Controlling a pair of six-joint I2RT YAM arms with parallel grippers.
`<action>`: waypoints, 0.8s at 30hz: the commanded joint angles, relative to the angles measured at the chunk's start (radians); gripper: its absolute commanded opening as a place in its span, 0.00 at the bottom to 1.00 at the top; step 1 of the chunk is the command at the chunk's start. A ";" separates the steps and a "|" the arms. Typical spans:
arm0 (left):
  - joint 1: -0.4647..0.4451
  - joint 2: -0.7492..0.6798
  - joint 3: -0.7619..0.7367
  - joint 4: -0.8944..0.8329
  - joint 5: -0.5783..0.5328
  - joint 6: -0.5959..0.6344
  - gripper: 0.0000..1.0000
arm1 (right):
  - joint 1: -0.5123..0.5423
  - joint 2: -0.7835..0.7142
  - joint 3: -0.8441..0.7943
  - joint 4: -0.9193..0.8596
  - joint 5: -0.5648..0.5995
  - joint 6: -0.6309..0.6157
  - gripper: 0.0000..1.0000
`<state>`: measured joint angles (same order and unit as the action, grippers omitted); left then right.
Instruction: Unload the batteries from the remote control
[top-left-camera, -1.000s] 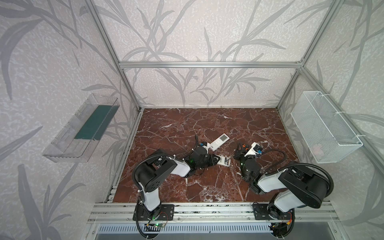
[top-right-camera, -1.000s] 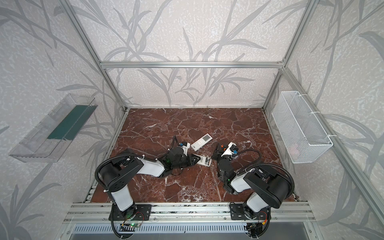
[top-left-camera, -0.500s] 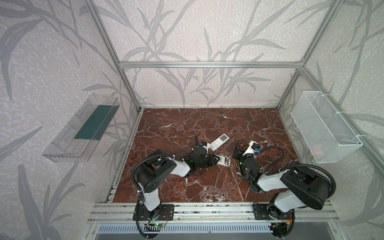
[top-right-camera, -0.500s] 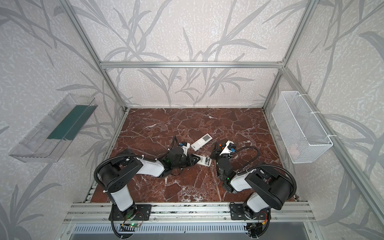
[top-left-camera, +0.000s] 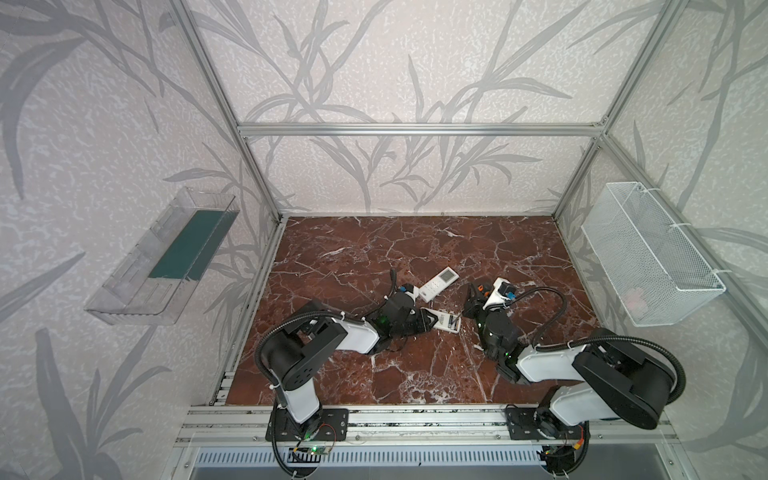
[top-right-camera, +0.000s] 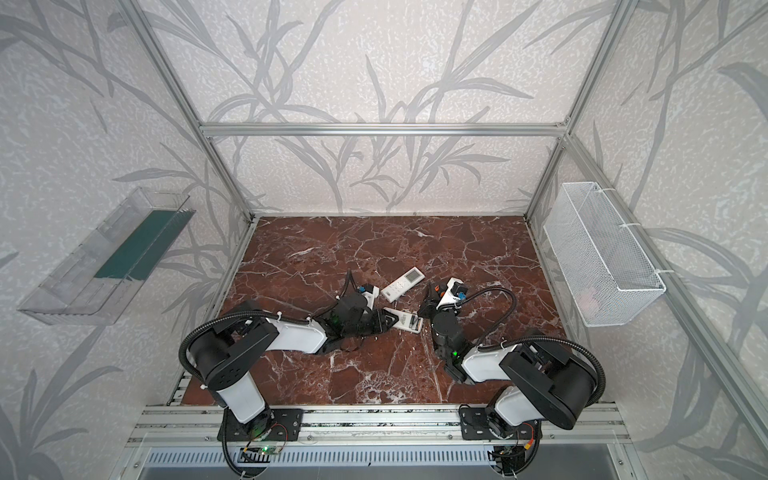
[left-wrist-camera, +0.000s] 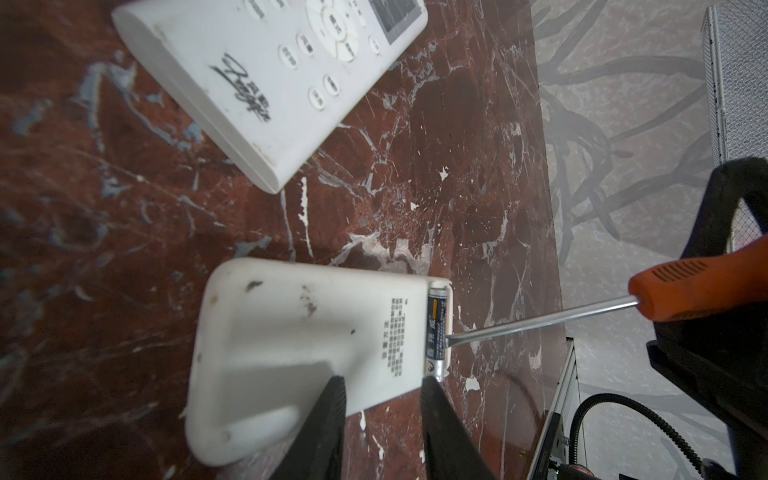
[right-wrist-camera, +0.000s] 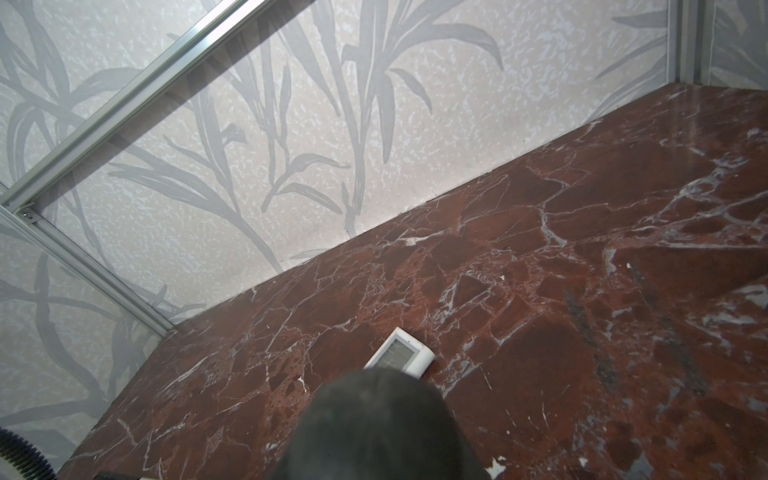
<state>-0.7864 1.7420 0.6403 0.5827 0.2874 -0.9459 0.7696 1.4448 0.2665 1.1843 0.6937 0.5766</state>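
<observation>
The remote control (left-wrist-camera: 299, 332) lies face down on the marble floor, with its battery bay open at one end. One dark battery (left-wrist-camera: 436, 328) shows in that bay; other batteries are hidden. My left gripper (left-wrist-camera: 380, 386) stands partly open, and its fingertips (left-wrist-camera: 334, 399) rest on the remote's long edge without clamping it. In both top views this remote (top-left-camera: 446, 322) (top-right-camera: 405, 321) sits between the two grippers. My right gripper (top-left-camera: 476, 293) is shut on the orange-handled screwdriver (left-wrist-camera: 698, 286). The screwdriver's blade tip touches the battery. In the right wrist view a dark blur hides the jaws.
A second white remote (top-left-camera: 438, 284) (right-wrist-camera: 401, 353) lies face up just behind the working spot. A white wire basket (top-left-camera: 648, 253) hangs on the right wall and a clear tray (top-left-camera: 166, 253) on the left wall. Aluminium frame posts edge the floor.
My right gripper has edged left with the screwdriver, towards the remote's open end. The left arm has shifted slightly, and the remote has hardly moved.
</observation>
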 joint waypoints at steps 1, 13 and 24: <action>-0.004 -0.026 -0.001 -0.098 -0.034 0.025 0.34 | 0.003 -0.025 0.034 0.004 -0.016 -0.004 0.00; -0.001 -0.083 0.010 -0.172 -0.059 0.076 0.34 | 0.003 -0.046 0.068 -0.049 -0.027 -0.020 0.00; 0.001 -0.097 0.004 -0.183 -0.065 0.086 0.34 | -0.010 0.009 0.074 -0.013 -0.030 -0.024 0.00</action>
<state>-0.7860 1.6737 0.6403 0.4179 0.2443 -0.8806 0.7658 1.4425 0.3168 1.1240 0.6567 0.5701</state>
